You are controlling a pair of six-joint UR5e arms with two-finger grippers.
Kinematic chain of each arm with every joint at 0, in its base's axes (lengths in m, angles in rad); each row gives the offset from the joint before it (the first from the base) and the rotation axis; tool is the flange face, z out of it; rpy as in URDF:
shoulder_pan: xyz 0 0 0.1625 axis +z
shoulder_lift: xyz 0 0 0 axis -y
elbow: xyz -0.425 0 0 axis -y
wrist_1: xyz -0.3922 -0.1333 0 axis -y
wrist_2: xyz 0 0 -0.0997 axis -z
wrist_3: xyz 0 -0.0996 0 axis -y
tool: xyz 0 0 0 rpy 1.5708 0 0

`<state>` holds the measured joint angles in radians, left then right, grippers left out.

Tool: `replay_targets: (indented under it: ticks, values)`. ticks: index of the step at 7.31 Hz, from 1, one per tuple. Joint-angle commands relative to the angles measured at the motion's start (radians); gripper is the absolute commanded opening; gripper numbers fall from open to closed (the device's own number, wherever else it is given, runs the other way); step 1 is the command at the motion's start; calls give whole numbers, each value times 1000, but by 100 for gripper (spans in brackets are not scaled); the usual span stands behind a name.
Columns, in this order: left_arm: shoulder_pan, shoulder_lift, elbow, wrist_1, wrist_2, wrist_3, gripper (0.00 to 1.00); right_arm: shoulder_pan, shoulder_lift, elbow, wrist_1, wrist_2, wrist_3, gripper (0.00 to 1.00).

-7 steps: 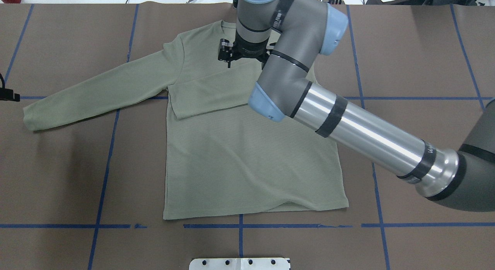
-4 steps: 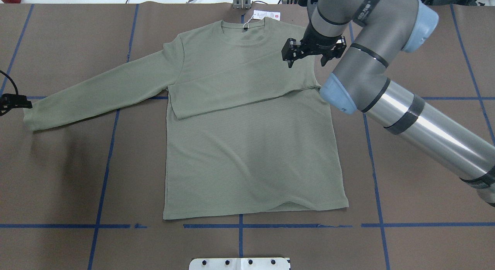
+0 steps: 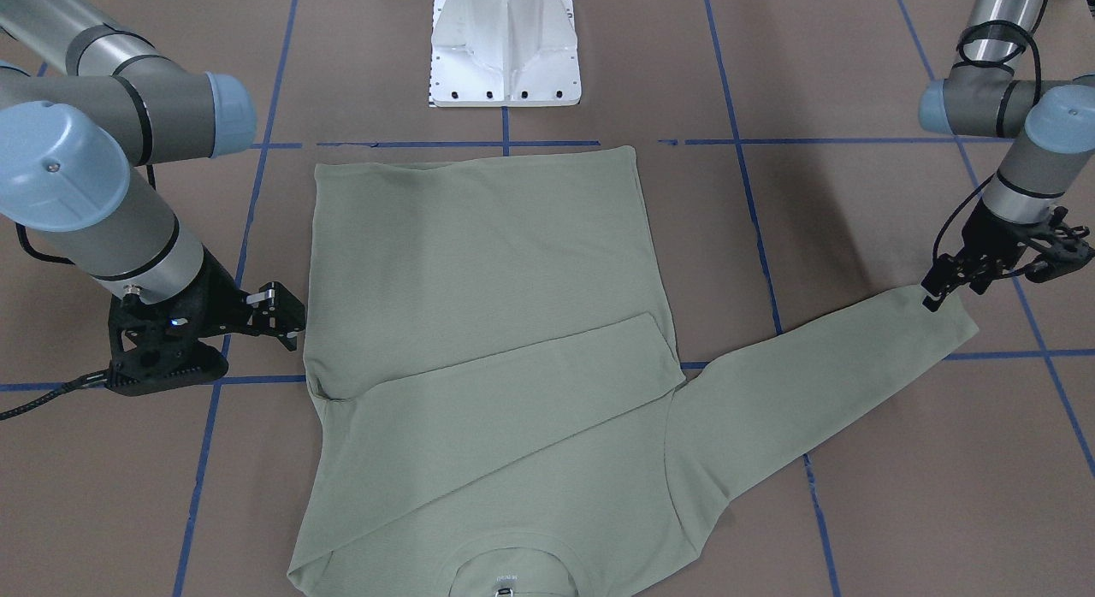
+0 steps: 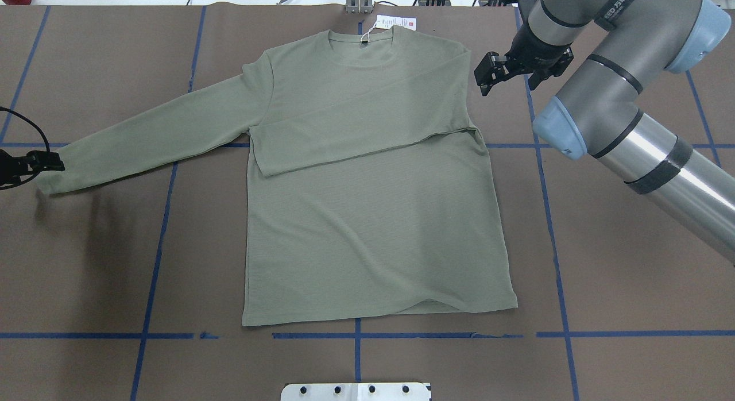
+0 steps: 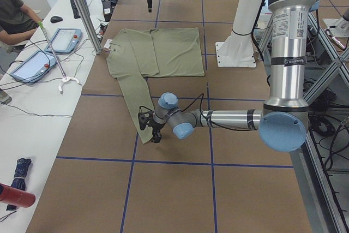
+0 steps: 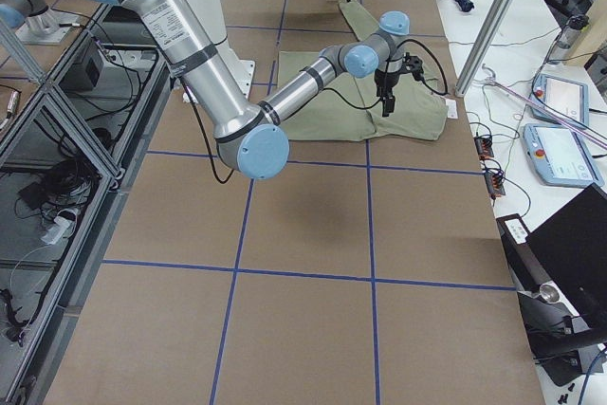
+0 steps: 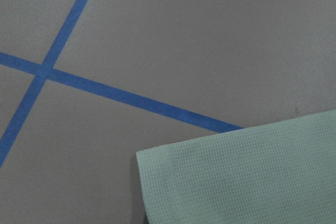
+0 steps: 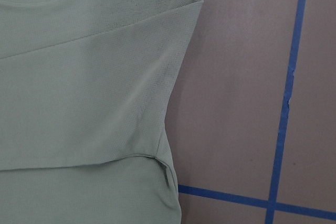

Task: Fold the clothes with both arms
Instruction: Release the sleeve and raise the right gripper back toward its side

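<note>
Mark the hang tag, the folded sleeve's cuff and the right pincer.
hang tag (image 4: 396, 23): overhead view, middle of the white card.
folded sleeve's cuff (image 4: 259, 154): overhead view, sleeve end lying on the torso.
right pincer (image 4: 508, 79): overhead view, midway between its fingertips.

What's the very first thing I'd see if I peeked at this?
A big sage-green shirt lies flat in the middle of the brown table, one sleeve folded across its chest and the other stretched far out. The left gripper sits at that long sleeve's cuff, and the right gripper hangs beside the opposite shoulder.
</note>
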<state>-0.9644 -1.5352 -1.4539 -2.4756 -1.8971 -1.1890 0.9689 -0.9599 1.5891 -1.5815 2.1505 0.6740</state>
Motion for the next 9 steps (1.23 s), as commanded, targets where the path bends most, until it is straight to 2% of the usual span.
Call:
replay_targets:
  ticks: [1, 4, 6, 9]
  values:
    - [1, -16, 18, -5, 1, 3, 99, 4, -2, 6, 0, 3, -4, 100]
    - [1, -23, 44, -8, 1, 2, 97, 4, 3, 8, 0, 3, -2, 100]
    - [1, -19, 47, -23, 0, -7, 75, 4, 1, 8, 0, 3, -2, 100]
    - [0, -13, 46, -29, -2, -11, 31, 4, 3, 9, 0, 3, -2, 100]
